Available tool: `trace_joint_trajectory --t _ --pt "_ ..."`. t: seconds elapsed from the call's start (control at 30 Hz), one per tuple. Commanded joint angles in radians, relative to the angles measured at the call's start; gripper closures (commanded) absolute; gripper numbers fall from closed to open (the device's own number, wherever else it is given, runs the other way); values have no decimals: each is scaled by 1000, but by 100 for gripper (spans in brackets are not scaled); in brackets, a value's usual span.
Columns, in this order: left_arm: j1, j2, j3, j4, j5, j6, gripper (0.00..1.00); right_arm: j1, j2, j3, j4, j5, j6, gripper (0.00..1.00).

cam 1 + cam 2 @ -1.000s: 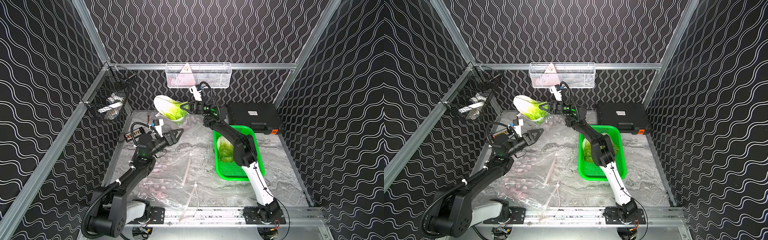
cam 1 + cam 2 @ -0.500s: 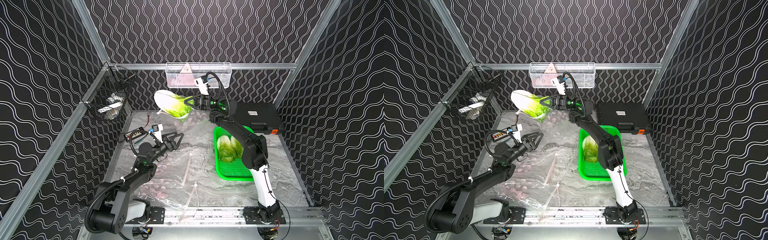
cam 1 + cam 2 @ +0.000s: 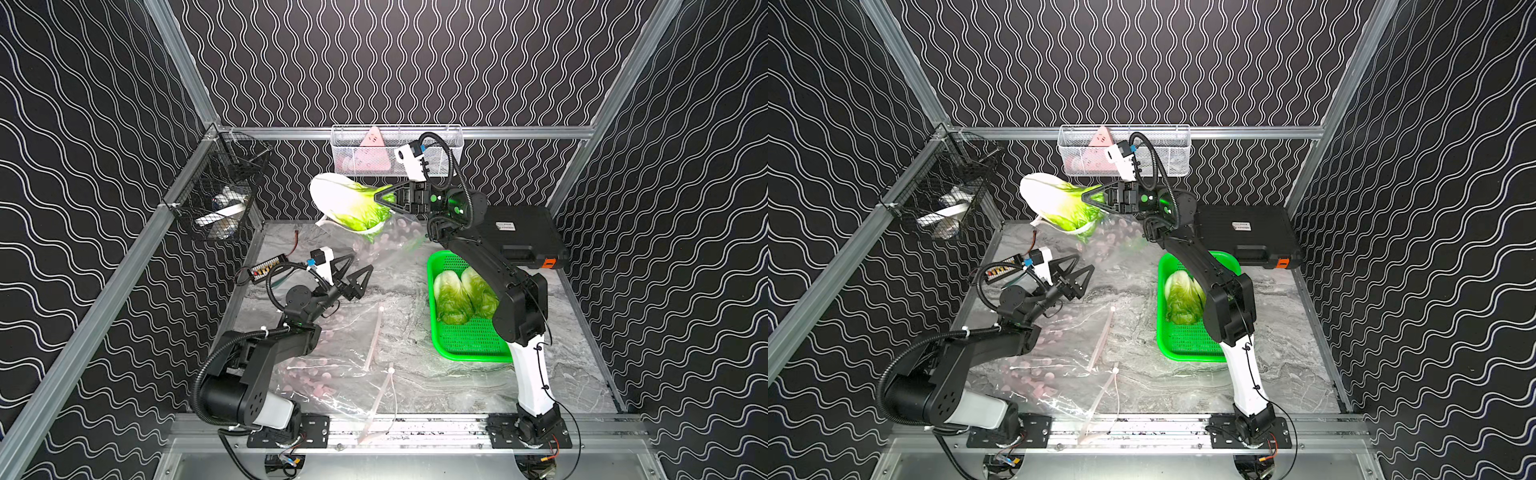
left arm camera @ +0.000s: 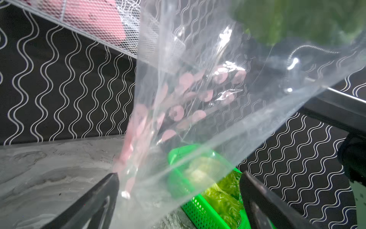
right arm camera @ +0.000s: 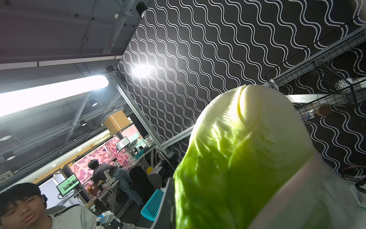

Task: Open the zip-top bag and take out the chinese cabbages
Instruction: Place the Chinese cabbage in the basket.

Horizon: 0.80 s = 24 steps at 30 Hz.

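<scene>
The right hand (image 3: 380,196) is clamped on the leafy end of a cabbage (image 3: 343,199), held high at the back, the clear bag (image 3: 332,361) draping from it to the worktop (image 3: 436,382). The left hand (image 3: 360,266) gapes empty beside the bag. Two more cabbages (image 3: 455,297) lie in the green tray (image 3: 469,355).

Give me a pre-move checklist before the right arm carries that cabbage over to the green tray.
1. Right gripper shut on held cabbage: ok.
2. Held cabbage free of zip-top bag: not ok, film hangs from it.
3. Left gripper open beside the bag, able to pin it: ok.
4. Green tray has bare space beside its two cabbages: ok.
5. Grip firmness on the leaves: cannot tell.
</scene>
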Motion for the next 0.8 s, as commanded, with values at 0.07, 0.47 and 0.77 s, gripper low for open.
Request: trace_joint_trajectory --t 0.07,0.47,0.77 --pt "0 -25 28 129 26 112 1 1 -62 -48 -57 -37 -42 100" --pt "-78 118 192 140 132 75 62 6 6 41 147 64 187 100" --pt "-123 145 191 -45 94 131 100 110 -25 -13 -469 -136 -343 100"
